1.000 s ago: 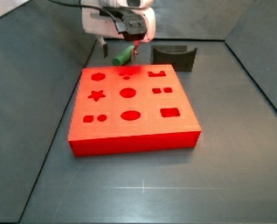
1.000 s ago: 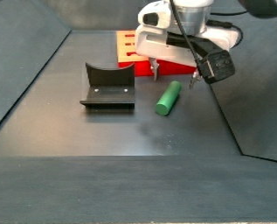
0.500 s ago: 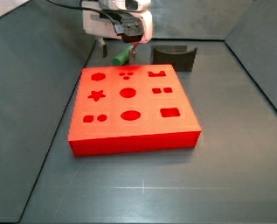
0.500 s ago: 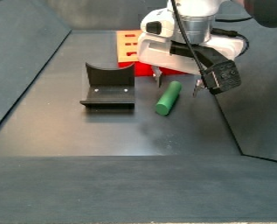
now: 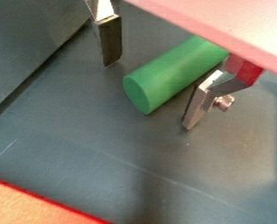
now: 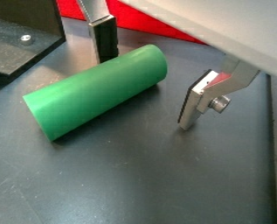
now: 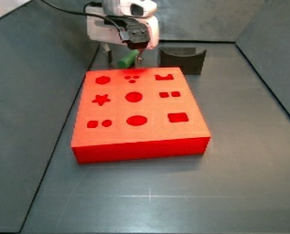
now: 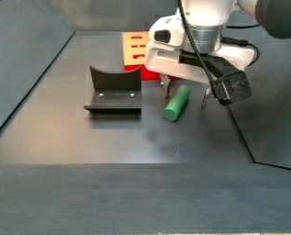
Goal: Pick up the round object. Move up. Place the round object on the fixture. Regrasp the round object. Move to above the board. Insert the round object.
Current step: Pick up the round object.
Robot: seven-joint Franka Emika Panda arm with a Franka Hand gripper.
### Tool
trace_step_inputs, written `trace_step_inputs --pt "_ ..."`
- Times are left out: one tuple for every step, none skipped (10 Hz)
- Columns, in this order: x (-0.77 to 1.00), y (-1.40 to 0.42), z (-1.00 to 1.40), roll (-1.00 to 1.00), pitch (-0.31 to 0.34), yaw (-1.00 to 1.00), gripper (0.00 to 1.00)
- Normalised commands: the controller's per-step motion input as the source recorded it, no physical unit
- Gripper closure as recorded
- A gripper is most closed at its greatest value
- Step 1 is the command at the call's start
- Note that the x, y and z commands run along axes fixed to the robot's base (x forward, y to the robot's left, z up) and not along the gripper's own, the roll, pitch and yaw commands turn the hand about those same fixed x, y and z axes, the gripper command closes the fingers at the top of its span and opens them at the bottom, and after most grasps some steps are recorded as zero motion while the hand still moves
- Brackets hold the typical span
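You're at step 1 — the gripper (image 6: 152,74) straddles the green peg (image 6: 96,90) lying on the floor beside the fixture (image 8: 113,90), fingers spread, nothing gripped — lifting, fixture, board (image 7: 136,111) all remain

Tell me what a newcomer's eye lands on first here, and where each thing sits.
The big red board with its shaped holes dominates the floor's middle. Beside its far end, the green round object lies on the floor between the open gripper fingers, not yet clamped. The dark fixture stands empty close by.
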Motion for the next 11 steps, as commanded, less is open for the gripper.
trace_step_inputs --pt "0.0 0.01 0.0 -0.01 0.0 0.0 0.0" --pt "-0.03 0.01 0.0 0.0 0.0 0.0 0.0" --pt "-0.03 0.0 -0.02 0.03 0.0 0.0 0.0" --pt "-0.03 0.0 -0.04 0.07 0.033 0.0 0.0" --pt "-0.07 0.0 -0.13 0.14 0.101 -0.01 1.0" --pt "0.0 0.0 0.0 0.0 0.0 0.0 1.0" --pt "0.0 0.0 0.0 0.0 0.0 0.0 1.0" --pt "0.0 0.0 0.0 0.0 0.0 0.0 1.0" --pt "0.0 0.0 0.0 0.0 0.0 0.0 1.0" --pt "0.0 0.0 0.0 0.0 0.0 0.0 1.0" --pt "0.0 0.0 0.0 0.0 0.0 0.0 1.0"
